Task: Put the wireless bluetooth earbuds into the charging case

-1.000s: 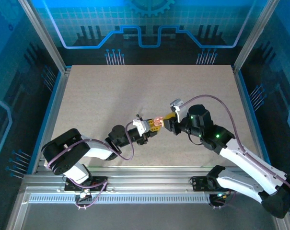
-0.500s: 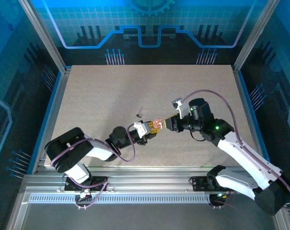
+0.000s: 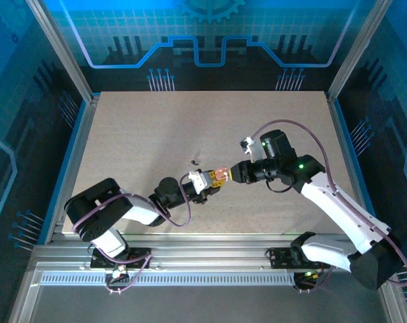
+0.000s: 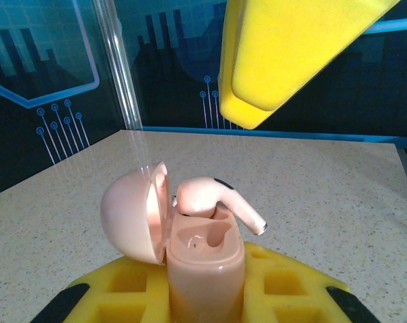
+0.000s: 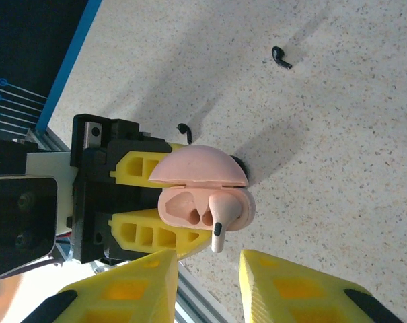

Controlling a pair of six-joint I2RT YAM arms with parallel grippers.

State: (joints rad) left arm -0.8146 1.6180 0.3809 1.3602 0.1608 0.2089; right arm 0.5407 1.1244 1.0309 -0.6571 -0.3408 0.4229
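Toward the front edge of the surface (image 3: 156, 121): pale earbud (image 4: 213, 200) half seated.
Left tool (image 3: 208, 180) clamps the open charging case (image 4: 204, 269), the pale earbud resting on its wells, stem sticking out; right tool (image 5: 208, 269) open, empty, just beside.

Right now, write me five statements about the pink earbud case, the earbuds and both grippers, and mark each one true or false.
1. The left gripper is clamped on the glossy pink oval charging case. True.
2. The case's domed lid is shut. False: it stands open, tipped to one side.
3. The pale pink stemmed earbud lies across the case's pockets with its stem past the rim. True.
4. The right gripper holds that earbud. False: its yellow fingers stand apart with nothing between them.
5. Both tiny black stemmed earbuds sit in the case. False: one lies out on the speckled beige table, the other beside the left gripper.
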